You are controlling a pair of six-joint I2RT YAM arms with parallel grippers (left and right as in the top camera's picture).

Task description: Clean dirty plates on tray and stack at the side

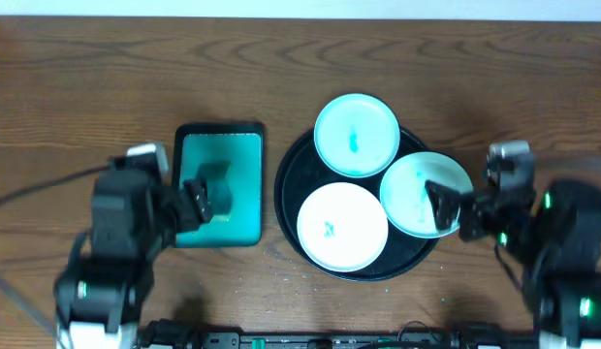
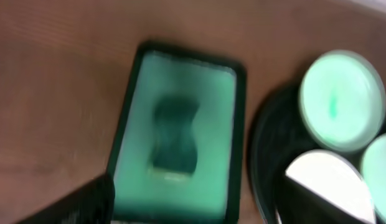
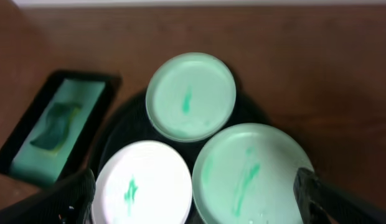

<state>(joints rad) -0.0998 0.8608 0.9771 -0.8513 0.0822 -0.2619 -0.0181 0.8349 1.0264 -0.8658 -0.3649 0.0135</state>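
- Overhead, three round plates (image 1: pixel 356 135) lie flat, face up, on the round black raised-rim tray (image 1: pixel 289 199) at 12, 3 and 7 o'clock; none has a long axis.
- Smooth white-to-mint faces carry teal smears.
- Right gripper (image 1: pixel 451 211), jaws spread, hovers over the 3 o'clock plate (image 1: pixel 417 189).
- Left gripper (image 1: pixel 205 199), jaws apart, hovers over the teal container (image 1: pixel 244 155) and dark sponge (image 2: pixel 174 134).

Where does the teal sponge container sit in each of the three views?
Overhead: the teal container is left of centre, an upright rectangle.
Left wrist: it sits mid-frame, blurred and filling most of the height.
Right wrist: it lies at the far left edge, slanted.
Shared landmark: the black tray lies just to its right in all three views.
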